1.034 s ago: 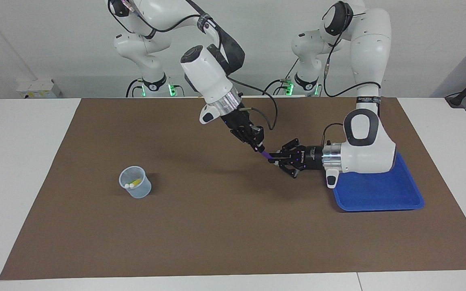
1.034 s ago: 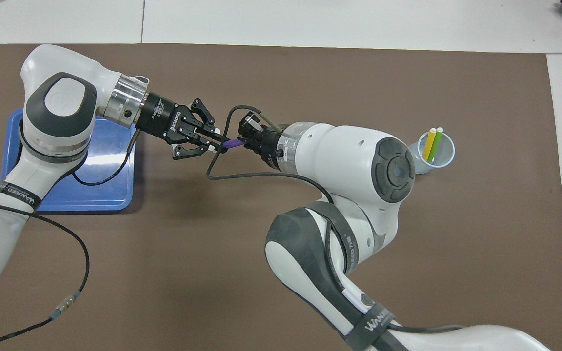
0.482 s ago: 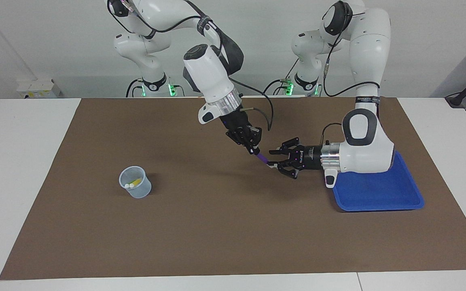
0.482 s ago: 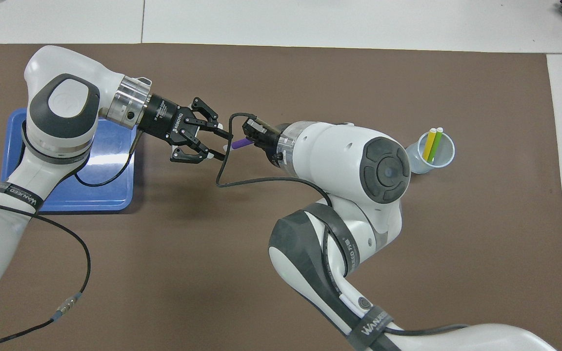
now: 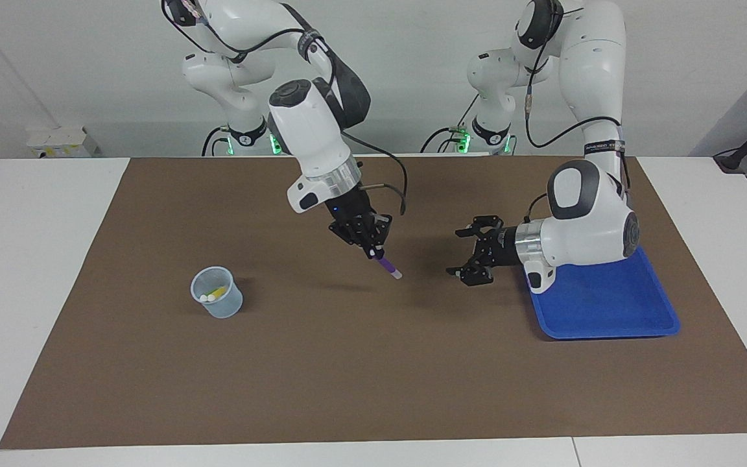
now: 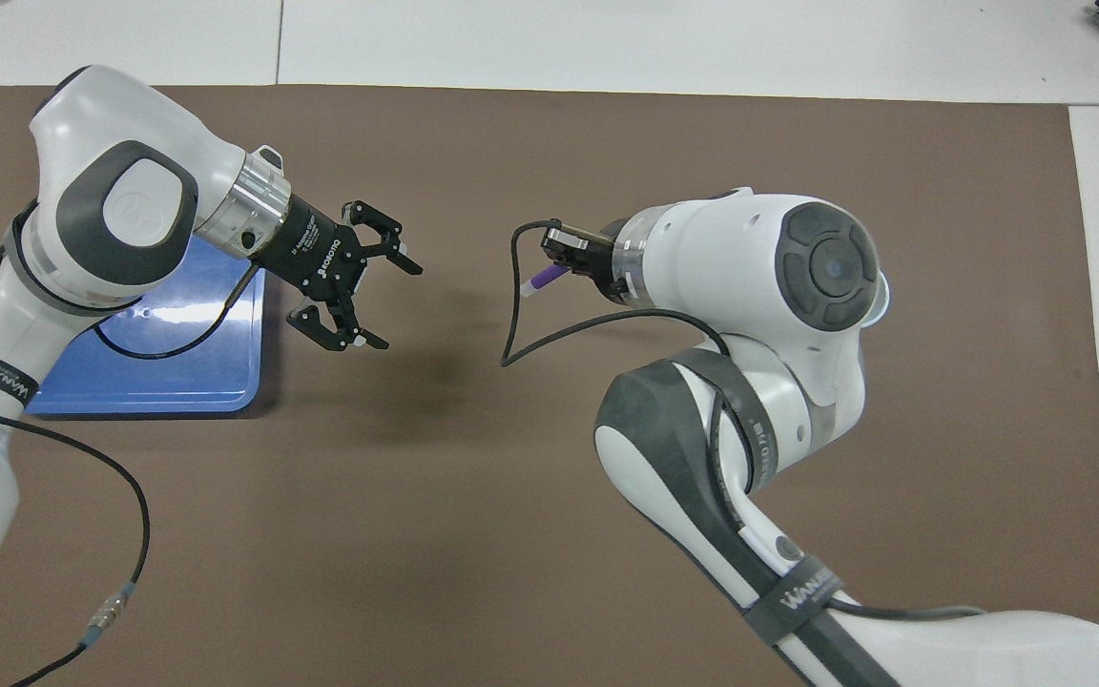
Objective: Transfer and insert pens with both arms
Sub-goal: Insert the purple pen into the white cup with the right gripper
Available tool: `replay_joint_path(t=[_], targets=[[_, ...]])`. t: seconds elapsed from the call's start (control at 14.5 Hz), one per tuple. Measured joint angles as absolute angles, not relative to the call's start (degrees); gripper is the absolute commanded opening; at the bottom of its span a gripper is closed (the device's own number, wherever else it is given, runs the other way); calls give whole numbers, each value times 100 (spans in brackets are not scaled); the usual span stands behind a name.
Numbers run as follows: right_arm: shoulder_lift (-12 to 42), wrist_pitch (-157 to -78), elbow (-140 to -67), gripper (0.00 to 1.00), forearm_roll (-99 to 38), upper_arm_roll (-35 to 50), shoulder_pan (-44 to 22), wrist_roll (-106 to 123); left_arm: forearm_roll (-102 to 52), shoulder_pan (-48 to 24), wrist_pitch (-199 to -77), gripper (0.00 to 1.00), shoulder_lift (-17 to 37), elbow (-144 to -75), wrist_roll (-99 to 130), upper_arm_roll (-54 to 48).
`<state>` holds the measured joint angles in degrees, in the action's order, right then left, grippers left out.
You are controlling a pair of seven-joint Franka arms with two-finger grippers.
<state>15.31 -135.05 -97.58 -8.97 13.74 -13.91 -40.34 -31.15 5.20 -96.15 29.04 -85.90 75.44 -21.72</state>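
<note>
Brown mat covers the bench. Right tool point(image 5: 371, 248) grips the purple pen point(image 5: 388, 268) over the mat's middle; left tool point(image 5: 474, 251) hangs wide by the blue tray point(image 5: 607, 318). Next: carry slow, tip pen upright over the cup point(image 5: 217, 301) w/ 2 pens.

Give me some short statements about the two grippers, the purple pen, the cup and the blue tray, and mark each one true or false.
1. The right gripper holds the slim purple marker pen. True.
2. The left gripper is shut on a pen. False: it is open and holds nothing.
3. The translucent plastic cup lies tipped over. False: it stands upright on the brown mat.
4. A yellow pen is in the cup. True.
5. Pens lie on the blue plastic tray. False: none shows there.
</note>
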Motion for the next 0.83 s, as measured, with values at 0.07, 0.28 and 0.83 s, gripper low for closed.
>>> replay_joint_path(t=[0.07,0.28,0.83], targets=[[1468,-13281,-9744,0,-775,1371,-1247,-3694,-2891,409,-9614,100,2887,-8604,7544,-2174],[1289,-12514,-9627,0,-351,1362,-859,-2674,-2188,17,-9626,100,2882,-8623,7549,-2175],[1133,-10996,-9130,0,477,1350,-162,-595,-1583,288,-9648,100,1821,-8551,7492,-2084]])
